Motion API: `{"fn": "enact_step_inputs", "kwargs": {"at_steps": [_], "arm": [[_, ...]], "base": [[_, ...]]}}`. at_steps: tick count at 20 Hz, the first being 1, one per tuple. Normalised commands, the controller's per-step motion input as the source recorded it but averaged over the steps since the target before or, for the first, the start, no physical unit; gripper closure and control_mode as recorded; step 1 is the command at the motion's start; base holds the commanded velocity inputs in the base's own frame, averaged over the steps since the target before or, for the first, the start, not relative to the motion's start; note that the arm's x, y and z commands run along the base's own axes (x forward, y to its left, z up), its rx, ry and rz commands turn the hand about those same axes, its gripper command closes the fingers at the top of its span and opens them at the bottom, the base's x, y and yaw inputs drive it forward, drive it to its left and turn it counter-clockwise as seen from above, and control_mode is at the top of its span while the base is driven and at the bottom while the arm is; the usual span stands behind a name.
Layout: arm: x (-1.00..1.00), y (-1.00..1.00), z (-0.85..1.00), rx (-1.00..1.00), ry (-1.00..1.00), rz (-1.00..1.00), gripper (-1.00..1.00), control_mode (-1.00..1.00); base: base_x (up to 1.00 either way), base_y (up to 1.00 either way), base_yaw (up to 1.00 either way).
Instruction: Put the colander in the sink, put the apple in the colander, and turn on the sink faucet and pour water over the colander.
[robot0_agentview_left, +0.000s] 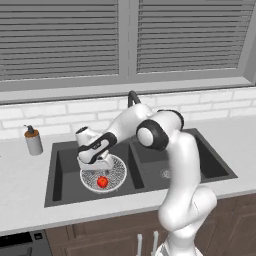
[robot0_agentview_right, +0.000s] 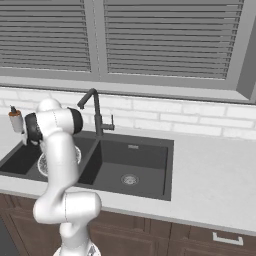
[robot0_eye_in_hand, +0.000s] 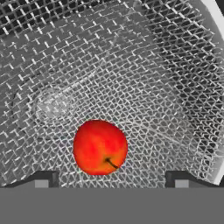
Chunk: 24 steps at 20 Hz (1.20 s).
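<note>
A soap dispenser (robot0_agentview_left: 33, 140) stands at the far left of the pale surface (robot0_agentview_left: 20, 200), just beside the dark double-basin sink (robot0_agentview_left: 60, 197), as a white arm reaches down into the left basin of a simulated kitchen. There the colander (robot0_agentview_left: 116, 176) sits on the basin floor with the apple (robot0_agentview_left: 102, 182) resting inside it, toward the near side of the mesh, while the end effector (robot0_agentview_left: 100, 166) hangs just above the fruit with its fingers spread apart and holding nothing; in the hand view the two dark fingertips (robot0_eye_in_hand: 43, 178) stand wide on either side of the apple (robot0_eye_in_hand: 100, 147), clear of it. Further right, behind the divider between the basins, rises the sink faucet (robot0_agentview_right: 95, 112) with its small side lever, its spout angled toward the left basin, and no stream of water is running (the right basin holds only its metal drain). Two of the three steps look done; the tap remains. The risks from here lie in the lift-out and the reach: a finger catching the colander rim could tip or drag the bowl and roll the apple out, and a glancing push on the small lever could leave the water off or the spout aimed away from the mesh.
</note>
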Motion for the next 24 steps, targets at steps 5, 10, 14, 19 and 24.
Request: {"fn": "enact_step_inputs", "kwargs": {"at_steps": [5,10,14,19,24], "arm": [[-0.46,-0.17,0.42,0.00,0.00,-0.01,-1.00,-1.00],[-0.53,-0.14,0.75,0.01,0.01,0.00,-1.00,-1.00],[-0.60,-0.25,0.88,0.03,0.00,0.00,-1.00,-1.00],[-0.69,-0.38,0.84,0.08,0.00,0.00,-1.00,-1.00],[-0.68,-0.48,0.73,0.07,0.00,0.00,-1.00,-1.00]], "base": [[0.00,0.00,0.00],[0.00,0.00,0.00],[0.00,0.00,0.00],[0.00,0.00,0.00],[0.00,0.00,0.00]]}}
